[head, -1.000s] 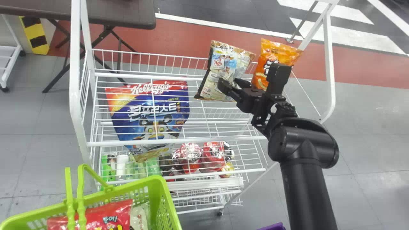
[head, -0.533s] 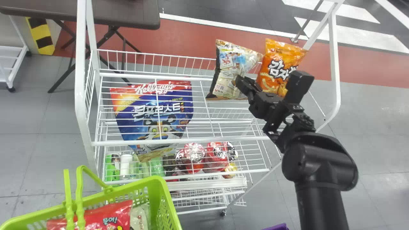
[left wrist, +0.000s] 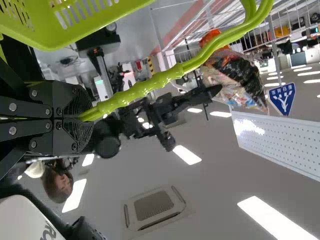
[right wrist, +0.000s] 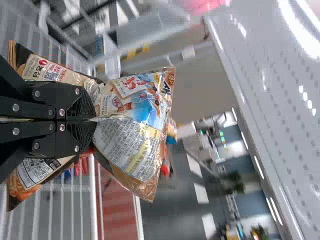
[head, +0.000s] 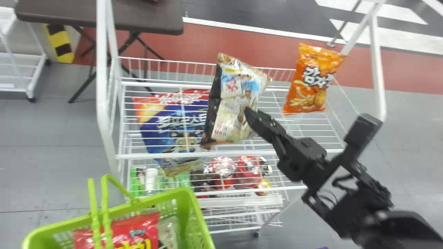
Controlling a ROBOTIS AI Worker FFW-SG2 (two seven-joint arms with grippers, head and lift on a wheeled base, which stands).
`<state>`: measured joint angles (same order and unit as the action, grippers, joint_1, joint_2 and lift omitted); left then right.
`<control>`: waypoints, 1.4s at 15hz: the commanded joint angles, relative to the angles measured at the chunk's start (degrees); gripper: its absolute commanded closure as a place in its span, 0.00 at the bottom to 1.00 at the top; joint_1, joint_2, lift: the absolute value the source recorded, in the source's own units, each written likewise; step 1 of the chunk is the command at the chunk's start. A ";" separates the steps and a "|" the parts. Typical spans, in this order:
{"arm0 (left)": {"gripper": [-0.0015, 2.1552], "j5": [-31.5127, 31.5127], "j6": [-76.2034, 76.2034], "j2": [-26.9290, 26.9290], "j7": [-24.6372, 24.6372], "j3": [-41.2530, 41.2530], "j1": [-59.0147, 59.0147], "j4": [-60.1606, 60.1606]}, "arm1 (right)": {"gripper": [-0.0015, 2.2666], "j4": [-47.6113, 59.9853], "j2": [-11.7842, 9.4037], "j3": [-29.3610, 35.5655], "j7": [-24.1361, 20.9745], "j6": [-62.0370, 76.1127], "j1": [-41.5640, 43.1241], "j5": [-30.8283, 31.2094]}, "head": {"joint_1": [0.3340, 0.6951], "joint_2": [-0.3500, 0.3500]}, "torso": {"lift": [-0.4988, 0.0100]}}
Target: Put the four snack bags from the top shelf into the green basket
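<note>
My right gripper is above the rack's top shelf with its fingers pinching the middle of a brown and white snack bag. In the right wrist view the right gripper is closed on the creased bag. An orange snack bag stands at the shelf's right end. The green basket, at the lower left, holds a red bag and a pale bag. My left gripper is clamped on the basket's green handle.
A large blue and red cereal bag lies on the left part of the rack, seen through wires. White rack posts rise on both sides. Lower shelves hold red packages and bottles. A dark table stands behind.
The right arm has drawn the brown and white bag away from the orange bag, toward the robot and slightly left. The head view has shifted a little.
</note>
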<state>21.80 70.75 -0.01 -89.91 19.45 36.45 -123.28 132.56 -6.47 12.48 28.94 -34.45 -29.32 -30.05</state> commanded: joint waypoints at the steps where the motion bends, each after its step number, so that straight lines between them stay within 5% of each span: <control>1: 1.00 0.70 -1.71 0.16 -0.66 -0.38 -1.90 1.55 | 0.99 1.38 0.05 -2.81 1.12 -9.10 -1.88 -4.14 | 1.00 0.29 | 0.97; 8: 1.00 1.67 -6.98 0.16 -0.66 -0.73 -4.63 2.96 | 0.99 2.44 0.05 -10.63 1.65 -24.75 -1.71 -4.05 | 1.00 0.66 | 0.97; 13: 1.00 0.70 -6.98 0.16 -0.66 -1.70 -5.07 2.87 | 0.99 2.79 -0.12 -14.15 -0.72 -36.35 -0.92 -2.03 | 1.00 0.81 | 0.97; 16: 1.00 0.79 -6.80 0.16 -0.66 -1.44 -5.07 2.70 | 0.92 4.72 -0.74 -14.24 -3.71 -40.04 -0.83 5.09 | 1.00 0.83 | 0.97; 17: 1.00 0.79 -6.80 0.16 -0.66 -1.44 -5.07 2.79 | 0.79 5.07 -0.74 -13.36 -3.98 -41.97 -0.56 5.71 | 1.00 0.78 | 0.97; 19: 1.00 0.70 -6.80 0.16 -0.66 -1.88 -5.07 2.79 | 0.00 5.60 -0.74 -11.34 -3.36 -47.25 0.84 4.83 | 1.00 0.71 | 0.97; 21: 1.00 0.70 -6.80 0.16 -0.66 -2.05 -4.98 2.79 | 0.00 5.43 -0.56 -9.84 -1.87 -46.54 1.11 2.80 | 1.00 0.66 | 0.97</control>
<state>22.51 63.95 0.00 -89.91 17.54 31.39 -120.50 138.04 -7.20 1.30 26.33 -81.25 -28.46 -25.63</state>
